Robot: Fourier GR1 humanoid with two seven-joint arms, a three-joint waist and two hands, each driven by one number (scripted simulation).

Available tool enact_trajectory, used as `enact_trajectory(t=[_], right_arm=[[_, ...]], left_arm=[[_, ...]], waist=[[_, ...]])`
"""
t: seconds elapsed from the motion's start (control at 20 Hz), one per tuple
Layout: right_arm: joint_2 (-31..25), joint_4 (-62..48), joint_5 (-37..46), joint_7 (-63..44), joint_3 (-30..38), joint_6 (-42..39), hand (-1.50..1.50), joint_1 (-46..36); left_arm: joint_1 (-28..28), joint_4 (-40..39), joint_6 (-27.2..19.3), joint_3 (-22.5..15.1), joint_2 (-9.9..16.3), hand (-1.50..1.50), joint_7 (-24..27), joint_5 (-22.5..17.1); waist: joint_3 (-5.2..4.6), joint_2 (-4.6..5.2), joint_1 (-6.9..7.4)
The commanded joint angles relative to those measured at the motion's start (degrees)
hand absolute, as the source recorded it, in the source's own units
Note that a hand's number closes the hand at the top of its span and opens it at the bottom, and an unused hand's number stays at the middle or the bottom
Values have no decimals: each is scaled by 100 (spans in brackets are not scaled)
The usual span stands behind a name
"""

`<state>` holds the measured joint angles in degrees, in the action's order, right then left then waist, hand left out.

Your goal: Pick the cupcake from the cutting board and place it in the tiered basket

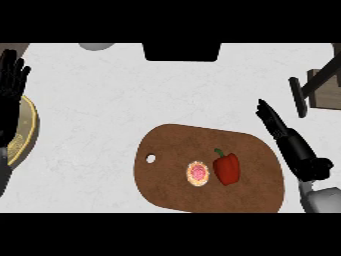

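Head view showed the small pink-frosted cupcake (197, 173) on the brown oval wooden cutting board (165, 150), just beside a red bell pepper (227, 168). Right hand (295, 147), fingers straight, needed to descend left, avoiding the pepper. Left hand (2, 95) rested open. Farther right, probably the dark tiered basket (328, 80).

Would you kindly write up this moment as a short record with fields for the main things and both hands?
cupcake: on the cutting board, untouched
pepper: red, on the board, just right of the cupcake
left hand: open, fingers up, at the view's left edge, over a yellow plate
right hand: open, fingers straight, beside the board's right edge
basket: dark frame, upper right, only partly in view
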<state>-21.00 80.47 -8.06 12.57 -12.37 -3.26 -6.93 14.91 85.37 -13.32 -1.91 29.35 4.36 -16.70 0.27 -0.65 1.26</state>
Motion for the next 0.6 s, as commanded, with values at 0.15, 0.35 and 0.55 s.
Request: enact_trajectory(t=[0.15,0.35,0.55], right_arm=[[188,1249,442,-437,491,1350,150,-302],[169,773,819,-1163,1734,3076,-150,158],[1544,1837,843,-866,1424,4225,-150,763]], left_arm=[[-1054,-382,-317,-506,-486,0,-319,337],[-1600,-758,-391,-610,-676,0,-531,246],[-1704,-679,-601,-940,-1063,0,-454,441]], waist=[[-43,14,-213],[-75,9,-698],[-36,-10,-440]])
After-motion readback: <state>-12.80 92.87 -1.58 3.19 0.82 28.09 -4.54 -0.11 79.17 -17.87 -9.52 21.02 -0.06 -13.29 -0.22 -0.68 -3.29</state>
